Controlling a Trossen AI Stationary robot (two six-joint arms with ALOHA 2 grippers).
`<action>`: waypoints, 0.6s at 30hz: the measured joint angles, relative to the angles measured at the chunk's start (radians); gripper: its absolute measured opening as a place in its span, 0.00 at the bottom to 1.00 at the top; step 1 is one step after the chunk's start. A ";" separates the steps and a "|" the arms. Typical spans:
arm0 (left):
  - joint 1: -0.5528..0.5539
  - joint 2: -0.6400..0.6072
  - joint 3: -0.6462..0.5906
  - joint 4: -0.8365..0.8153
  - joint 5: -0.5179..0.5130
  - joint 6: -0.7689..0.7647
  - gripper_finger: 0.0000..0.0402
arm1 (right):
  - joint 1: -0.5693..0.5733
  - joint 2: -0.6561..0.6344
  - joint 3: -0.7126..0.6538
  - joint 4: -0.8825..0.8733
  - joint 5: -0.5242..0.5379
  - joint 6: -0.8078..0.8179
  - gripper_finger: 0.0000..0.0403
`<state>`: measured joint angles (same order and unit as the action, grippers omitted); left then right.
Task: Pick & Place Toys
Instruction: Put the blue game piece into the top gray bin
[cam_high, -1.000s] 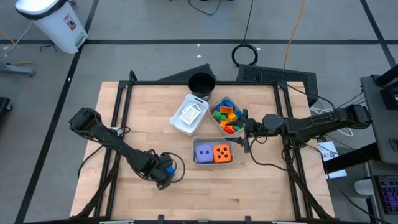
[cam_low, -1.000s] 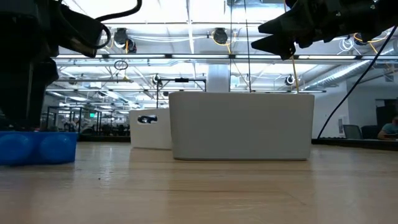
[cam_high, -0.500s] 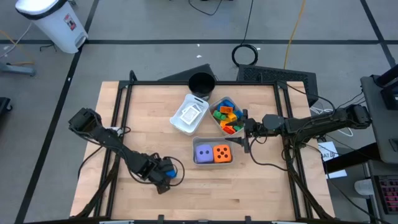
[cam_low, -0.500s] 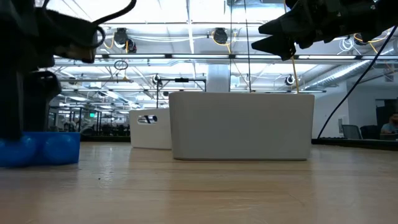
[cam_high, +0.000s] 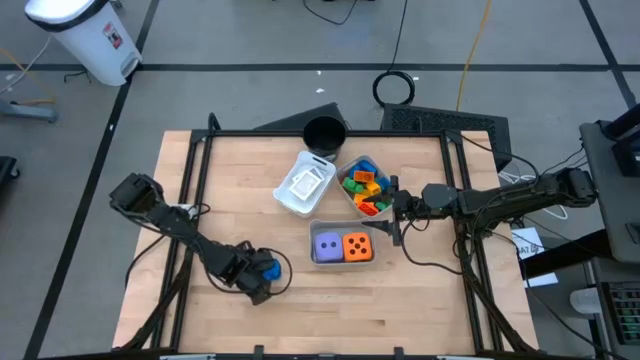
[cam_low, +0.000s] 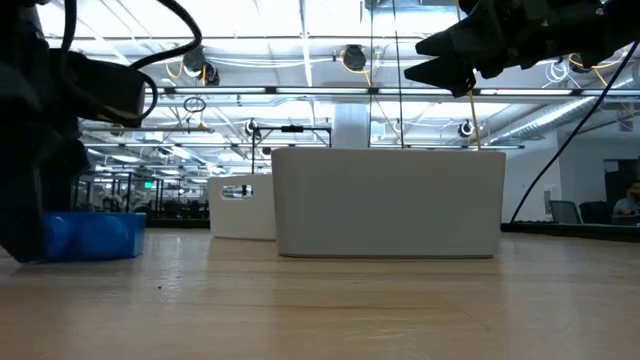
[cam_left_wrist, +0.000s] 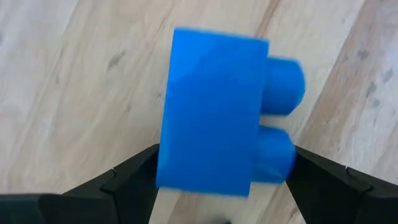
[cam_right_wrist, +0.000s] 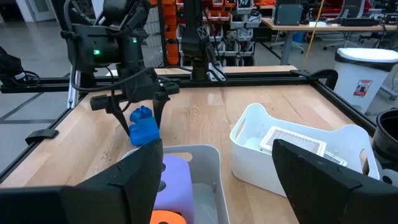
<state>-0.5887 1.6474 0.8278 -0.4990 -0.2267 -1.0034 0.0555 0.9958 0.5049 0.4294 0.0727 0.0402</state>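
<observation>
While the right gripper (cam_high: 397, 210) stays spread beside the block tray (cam_high: 352, 198), the left gripper (cam_high: 262, 277) has moved down, open around the blue block (cam_high: 267, 270) at the table's (cam_high: 420, 300) front-left.

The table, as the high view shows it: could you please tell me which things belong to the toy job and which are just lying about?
Part of the job:
- blue block, between the left gripper's fingers
- purple die
- orange die
- small coloured blocks
- white tiles

Lying about:
- black cup
- white bin, on the floor
</observation>
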 joint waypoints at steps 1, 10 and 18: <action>0.001 0.000 -0.002 0.017 -0.007 0.021 0.80 | 0.000 0.000 0.000 0.000 0.000 0.000 0.68; 0.002 0.003 -0.001 0.059 -0.098 0.115 0.80 | 0.000 0.000 0.000 0.000 0.000 0.000 0.68; 0.005 0.003 -0.001 0.056 -0.111 0.193 0.80 | 0.000 0.000 0.000 0.000 0.000 0.000 0.68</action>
<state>-0.5838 1.6501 0.8265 -0.4431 -0.3380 -0.8100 0.0555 0.9961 0.5049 0.4294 0.0727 0.0402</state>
